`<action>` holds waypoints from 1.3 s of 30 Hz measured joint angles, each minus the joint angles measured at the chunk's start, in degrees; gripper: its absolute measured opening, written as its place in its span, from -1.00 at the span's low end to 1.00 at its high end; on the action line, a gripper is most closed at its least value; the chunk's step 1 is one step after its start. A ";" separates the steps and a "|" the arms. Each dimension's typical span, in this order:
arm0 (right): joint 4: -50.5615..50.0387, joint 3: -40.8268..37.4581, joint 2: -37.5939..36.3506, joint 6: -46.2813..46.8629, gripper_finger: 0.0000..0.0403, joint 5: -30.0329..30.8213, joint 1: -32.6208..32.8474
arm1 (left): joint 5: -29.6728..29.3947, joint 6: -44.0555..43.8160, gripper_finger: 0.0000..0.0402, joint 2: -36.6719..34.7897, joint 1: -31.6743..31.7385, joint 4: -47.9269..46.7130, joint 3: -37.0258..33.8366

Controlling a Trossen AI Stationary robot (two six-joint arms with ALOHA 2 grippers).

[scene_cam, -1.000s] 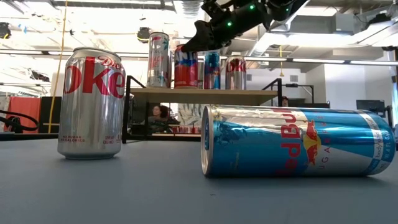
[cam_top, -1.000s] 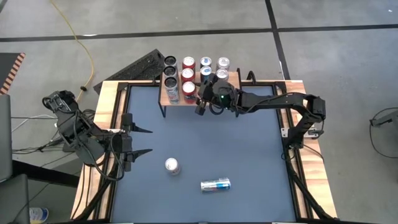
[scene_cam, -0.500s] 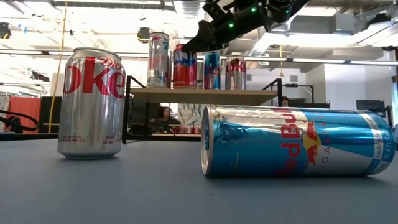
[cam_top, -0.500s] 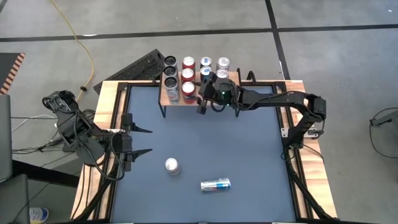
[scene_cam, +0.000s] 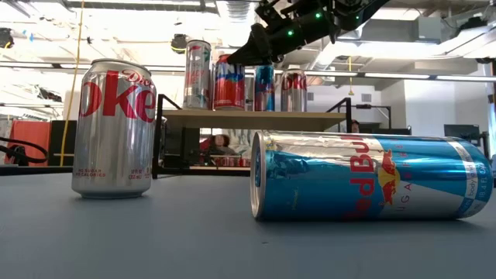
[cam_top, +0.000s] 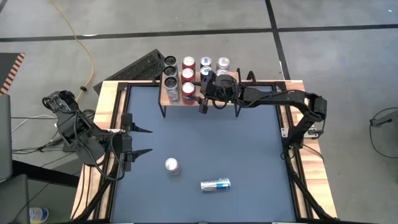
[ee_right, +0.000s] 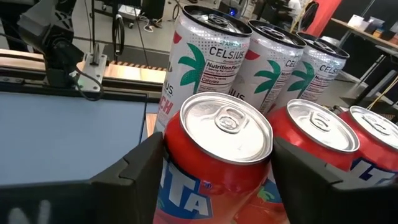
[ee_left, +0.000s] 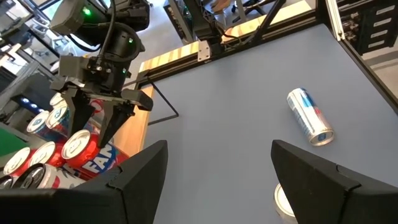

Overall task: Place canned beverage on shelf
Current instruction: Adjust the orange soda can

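The blue-topped table (cam_top: pixel 205 143) carries, at its far edge, the shelf (cam_top: pixel 186 99) (a light-wood top on black legs), crowded with upright cans. The right arm reaches along that edge, and the right gripper (cam_top: pixel 203 103) hangs at the shelf's front edge over the near red Fanta can (ee_right: pixel 217 149); its fingers stand apart on either side of the can, not clamped on it. The Celsius cans (ee_right: pixel 261 56) stand just to its left. The left gripper (cam_top: pixel 142 141) waits open at the table's left side. Two cans are not yet shelved: an upright Diet Coke can (scene_cam: pixel 114 129) and a Red Bull can (scene_cam: pixel 370 177) lying on its side. I judge this the release step; next, lift clear without nudging neighbours, then fetch a table can.
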 joint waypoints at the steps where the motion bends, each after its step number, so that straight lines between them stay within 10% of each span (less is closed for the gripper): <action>1: -0.15 0.00 0.02 -0.02 0.36 0.01 0.00 | 0.01 0.00 0.37 0.00 0.02 0.00 0.00; 29: -14.21 -0.10 -5.30 1.21 0.49 11.97 1.53 | 0.00 -0.95 0.37 -0.02 0.02 -0.73 0.00; 39: -18.13 -0.03 -3.74 7.18 -0.11 13.98 4.43 | -0.01 -0.17 0.37 -0.02 0.00 -0.66 0.00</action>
